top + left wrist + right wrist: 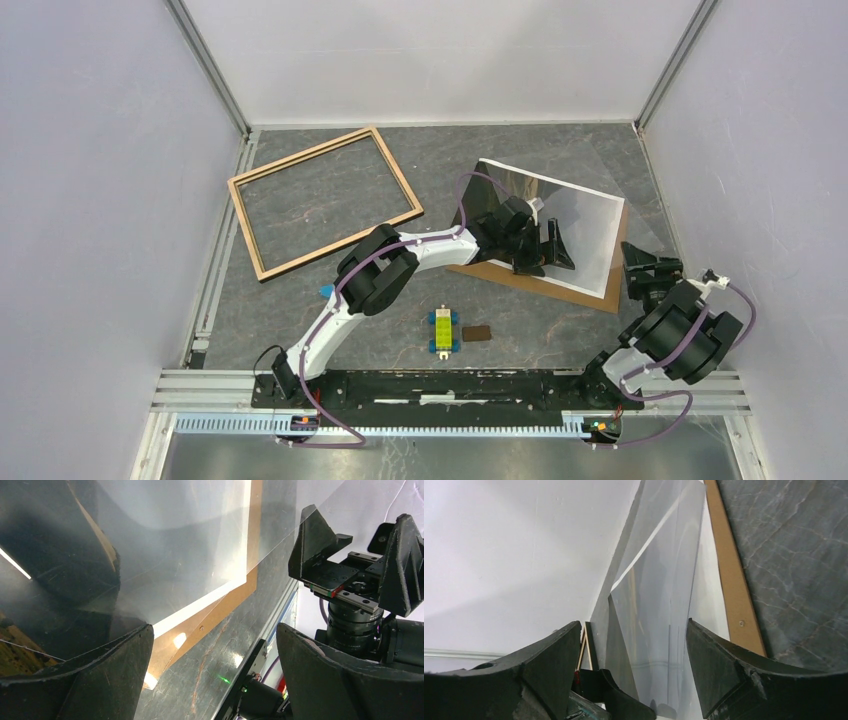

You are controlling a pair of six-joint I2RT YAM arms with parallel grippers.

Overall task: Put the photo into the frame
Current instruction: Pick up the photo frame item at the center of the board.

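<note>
Glossy photo [585, 222] lies under left gripper [543, 257] — jaws spread.

Left arm [425, 250] outstretched, left fingers [557, 247] apart — right arm [690, 335] folded, right fingers [640, 262] apart

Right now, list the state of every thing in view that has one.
Light tan wooden picture frame: flat on the table, empty.
Glossy white-bordered photo: on the plain brown backing board, outside the frame.
Left gripper: open, at the photo's edge.
Right gripper: open, holding nothing.
</note>
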